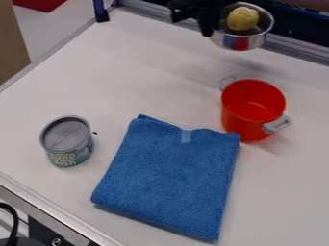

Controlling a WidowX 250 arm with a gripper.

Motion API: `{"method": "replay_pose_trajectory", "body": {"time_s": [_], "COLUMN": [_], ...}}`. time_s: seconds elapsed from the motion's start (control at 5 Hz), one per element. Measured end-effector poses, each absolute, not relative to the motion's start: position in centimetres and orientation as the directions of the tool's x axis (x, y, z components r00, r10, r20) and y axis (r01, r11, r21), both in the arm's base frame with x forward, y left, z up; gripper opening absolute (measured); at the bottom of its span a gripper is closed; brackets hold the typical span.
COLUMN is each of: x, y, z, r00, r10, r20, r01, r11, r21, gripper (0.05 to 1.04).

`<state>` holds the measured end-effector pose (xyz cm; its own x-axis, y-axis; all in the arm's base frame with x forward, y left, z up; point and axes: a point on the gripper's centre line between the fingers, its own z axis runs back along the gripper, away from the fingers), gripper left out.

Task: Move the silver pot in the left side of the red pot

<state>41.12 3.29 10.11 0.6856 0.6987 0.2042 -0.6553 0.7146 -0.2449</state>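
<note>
White tabletop (141, 72) spans the space between a grey cylindrical can (67, 137) and a red cylindrical pot with grey handles (241, 117), and we trace metal edging (289, 49) along its far and near-left sides. Near the far edge, we find the black two-finger gripper (212, 24) pinching the side of a raised silver round metal pot (256, 41), which contains a yellow rounded object (243, 18). We count two pots, one can, one yellow object and one folded blue cloth (173, 178).
</note>
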Motion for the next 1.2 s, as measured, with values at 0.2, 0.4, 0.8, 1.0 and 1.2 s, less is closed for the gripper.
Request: {"method": "replay_pose_trajectory", "body": {"time_s": [0.2,0.4,0.8,1.0,1.2], "x": [39.2,37.7,35.0,34.3,33.9], "y": [5.7,7.8,10.0,10.2,9.8], "z": [9.8,9.3,6.9,5.6,5.0], "r00": [0.676,0.675,0.634,0.59,0.54], "r10": [0.703,0.694,0.731,0.762,0.802], "r20": [0.219,0.252,0.252,0.268,0.255], "r01": [-0.668,-0.668,-0.71,-0.743,-0.789], "r11": [0.711,0.719,0.679,0.642,0.588], "r21": [-0.219,-0.192,-0.187,-0.19,-0.179], "gripper": [0.057,0.057,0.057,0.057,0.057]}}
